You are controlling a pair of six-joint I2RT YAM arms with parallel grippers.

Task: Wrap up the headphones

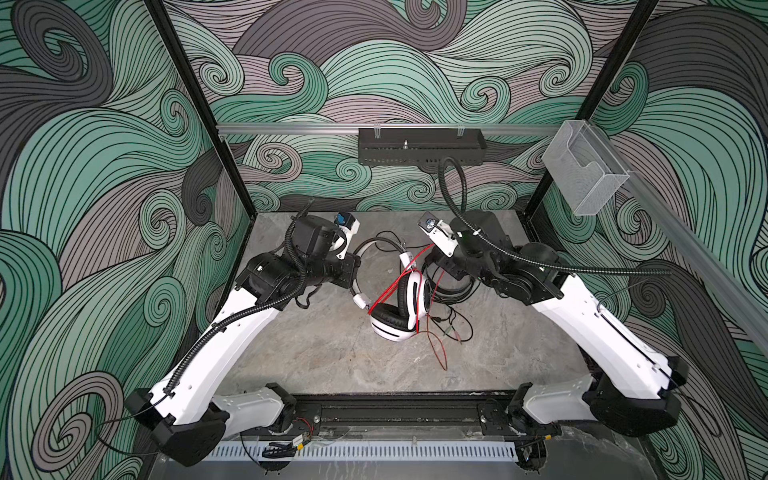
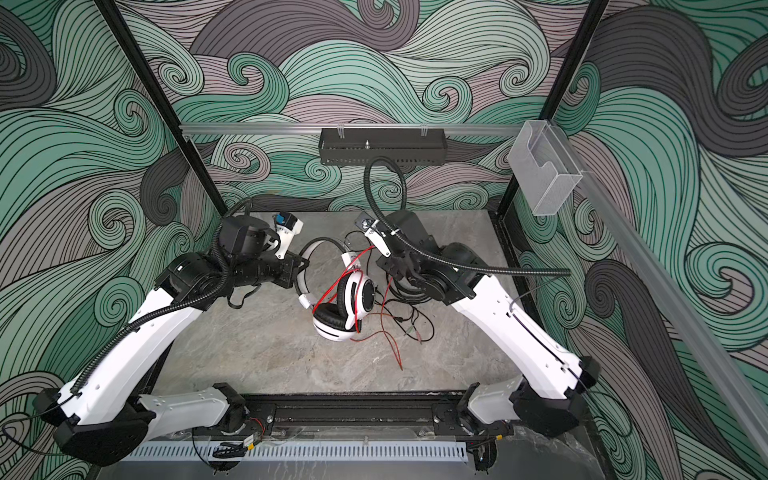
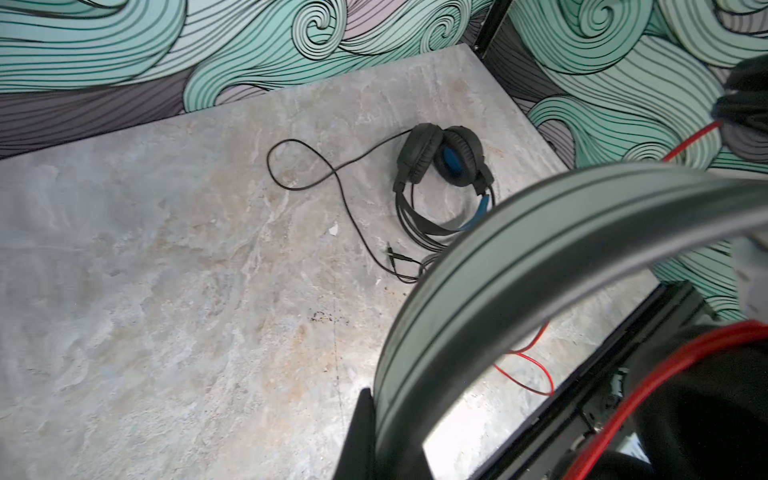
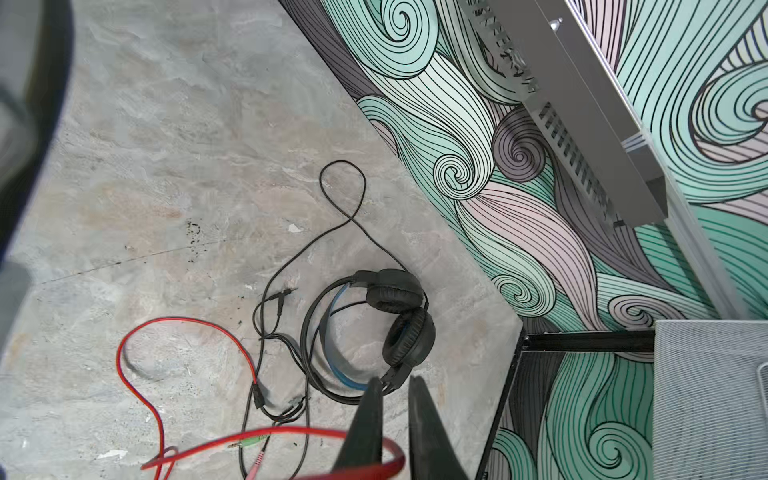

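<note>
Across the lower middle of both top views, table (image 1: 316, 357): grey marbled top carrying only the black pair, white in the air near frame centre, black just right of it under the right arm (image 1: 582, 316).
White headphones (image 1: 409, 303): centre of both top views, both cups hanging in the air below the headband. Held up this way, it seems, so cable can pass round them.
Black headphones (image 3: 440, 166): flat on the table, upper right of the left wrist view, apart from the white pair. Unwrapped, likely waiting its turn.
Headband (image 3: 540, 249): white arc sweeping across the lower right of the left wrist view, raised toward the left arm (image 1: 232, 332).
Left gripper (image 1: 354, 277): left of centre, clamped tight on the headband, apparently to anchor the white pair while the other arm winds.
Right gripper (image 4: 395, 390): lower middle of the right wrist view, fingers parted by a narrow gap. A loop of red cable reaches that gap; whether it is pinched I cannot tell.
Red cable (image 4: 174, 319): several turns already cross the cups, and a loose tail trails on the table, so wrapping looks partly done.
Black cable (image 4: 343, 161): sprawls in open loops beside its pair.
Plugs (image 4: 245, 444): pink and green tips, loose on the table.
</note>
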